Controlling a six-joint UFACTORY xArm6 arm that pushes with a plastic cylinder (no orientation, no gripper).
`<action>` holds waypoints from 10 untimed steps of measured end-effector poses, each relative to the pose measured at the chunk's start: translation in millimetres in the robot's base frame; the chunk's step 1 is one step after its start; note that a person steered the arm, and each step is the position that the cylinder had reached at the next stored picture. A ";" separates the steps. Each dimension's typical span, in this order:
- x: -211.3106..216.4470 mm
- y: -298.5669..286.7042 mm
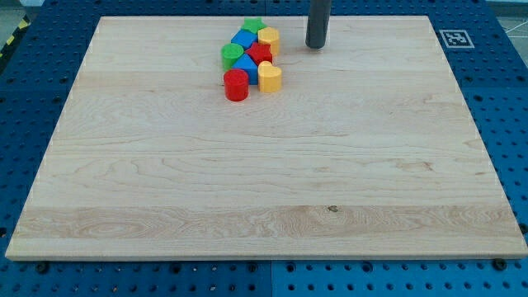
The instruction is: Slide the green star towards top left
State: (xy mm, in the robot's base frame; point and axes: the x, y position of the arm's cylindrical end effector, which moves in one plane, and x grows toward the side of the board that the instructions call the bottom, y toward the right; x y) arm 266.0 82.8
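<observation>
The green star (253, 25) lies at the top of a tight cluster of blocks near the view's top centre. Below it sit a blue block (242, 39), a yellow block (269, 39), a red block (261, 54), a green round block (232, 55), a second blue block (247, 67), a yellow heart (270, 77) and a red cylinder (236, 85). My tip (316, 46) stands on the board to the right of the cluster, a short gap from the yellow block, touching no block.
The wooden board (264, 181) lies on a blue perforated table. A black-and-white marker tag (454, 38) sits by the board's top right corner.
</observation>
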 end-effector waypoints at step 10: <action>-7.8 -162.1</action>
